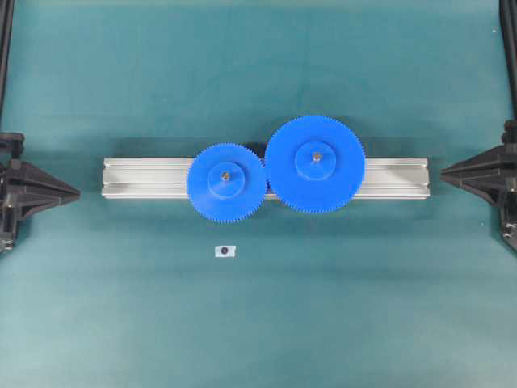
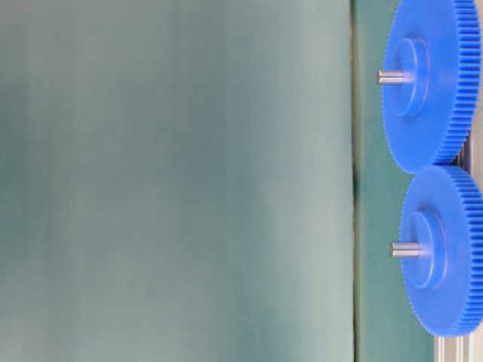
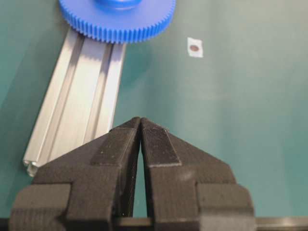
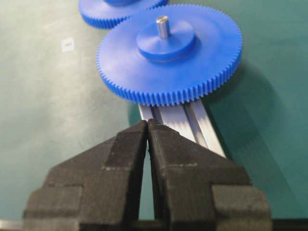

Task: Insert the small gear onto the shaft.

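Note:
The small gear (image 1: 212,192) sits flat on the aluminium rail (image 1: 145,178), with the shaft (image 1: 225,173) poking up through its hub. From table level the shaft (image 2: 404,250) stands clear of the small gear's (image 2: 453,286) hub. Its teeth mesh with the larger blue gear (image 1: 339,182) to the right. My left gripper (image 1: 77,192) is shut and empty, off the rail's left end; in its wrist view the left gripper (image 3: 140,120) points at the small gear (image 3: 118,21). My right gripper (image 1: 444,171) is shut and empty past the rail's right end.
A small white tag with a dark dot (image 1: 225,251) lies on the green mat in front of the rail. The larger gear (image 4: 168,67) carries its own pin (image 4: 162,26) and lies just beyond the right gripper (image 4: 147,122).

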